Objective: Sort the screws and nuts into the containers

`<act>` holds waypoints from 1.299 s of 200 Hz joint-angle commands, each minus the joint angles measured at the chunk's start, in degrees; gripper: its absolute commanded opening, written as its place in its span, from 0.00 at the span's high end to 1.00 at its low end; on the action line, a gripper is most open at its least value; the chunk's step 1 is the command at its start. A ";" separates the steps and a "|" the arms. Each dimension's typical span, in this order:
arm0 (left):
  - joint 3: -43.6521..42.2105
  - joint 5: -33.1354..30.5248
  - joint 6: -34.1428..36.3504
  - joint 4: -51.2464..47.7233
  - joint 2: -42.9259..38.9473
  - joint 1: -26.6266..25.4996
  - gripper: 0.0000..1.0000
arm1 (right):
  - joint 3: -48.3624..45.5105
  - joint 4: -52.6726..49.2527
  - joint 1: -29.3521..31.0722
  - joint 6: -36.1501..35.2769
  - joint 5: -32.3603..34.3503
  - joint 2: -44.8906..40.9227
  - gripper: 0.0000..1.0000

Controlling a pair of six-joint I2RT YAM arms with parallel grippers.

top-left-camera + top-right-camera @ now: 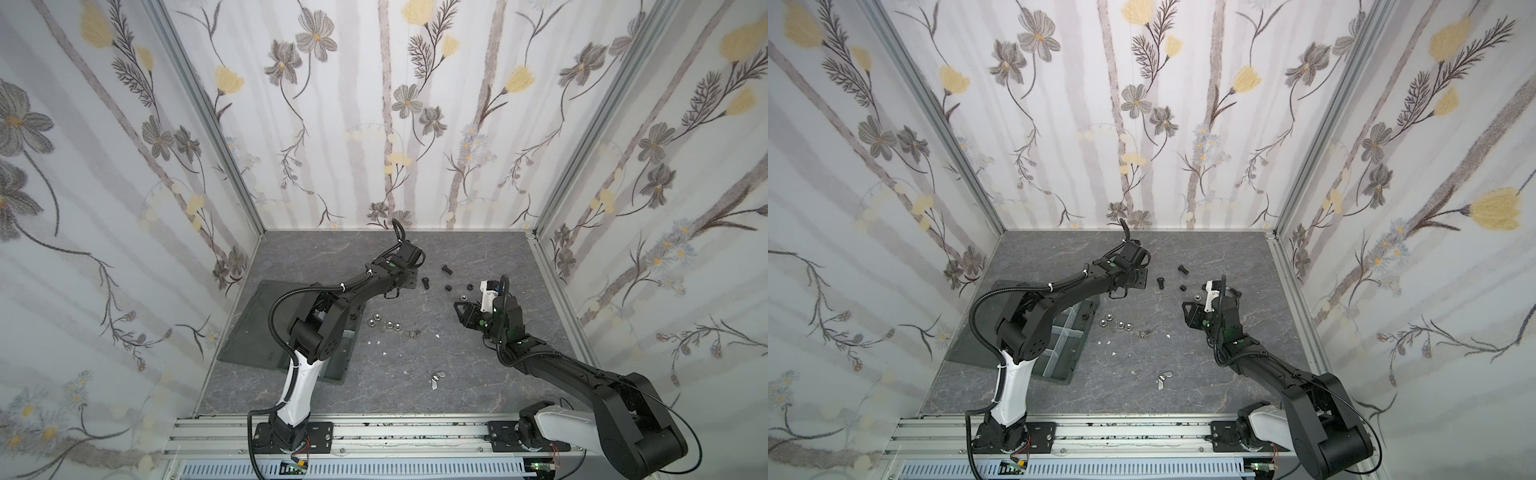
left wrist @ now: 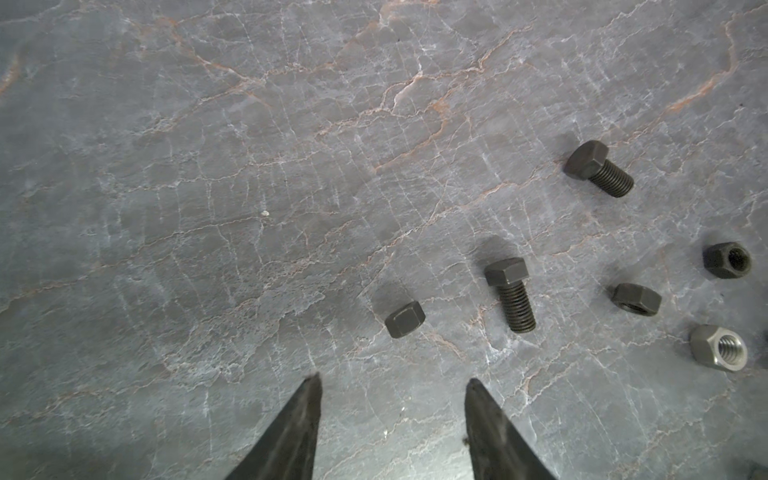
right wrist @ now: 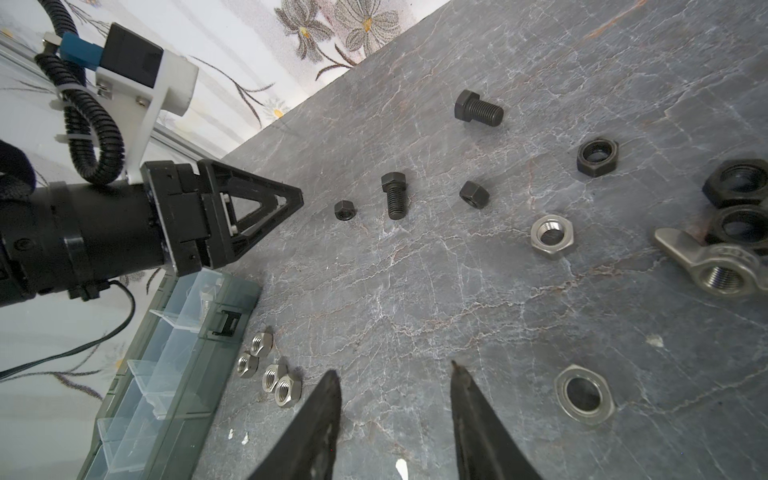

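Note:
My left gripper (image 2: 395, 379) hangs open and empty over the stone top, a small black nut (image 2: 405, 319) just ahead of its tips. A black screw (image 2: 510, 293) lies beside that nut, a second black screw (image 2: 598, 168) farther off. In a top view the left gripper (image 1: 413, 280) is beside the black screw (image 1: 427, 281). My right gripper (image 3: 394, 370) is open too, holding nothing, between several silver nuts (image 3: 270, 365) and a flat silver nut (image 3: 585, 399). The containers are compartments of the grey tray (image 1: 1067, 345), partly hidden under the left arm.
Black nuts (image 1: 448, 287), a silver nut (image 1: 462, 296) and a wing nut (image 3: 715, 266) lie near the right gripper (image 1: 456, 305). More wing nuts (image 1: 436, 378) sit near the front. The flat lid (image 1: 253, 324) lies left of the tray. White flecks dot the middle.

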 commanded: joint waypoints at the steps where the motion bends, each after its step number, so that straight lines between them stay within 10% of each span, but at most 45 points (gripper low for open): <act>1: 1.47 0.63 -1.16 1.32 1.78 -0.13 0.42 | 0.37 1.19 0.19 -0.41 0.80 0.36 0.55; 260: 7.84 -0.19 5.76 -0.08 12.25 0.53 0.71 | 0.58 2.21 0.75 -0.43 1.04 3.17 0.54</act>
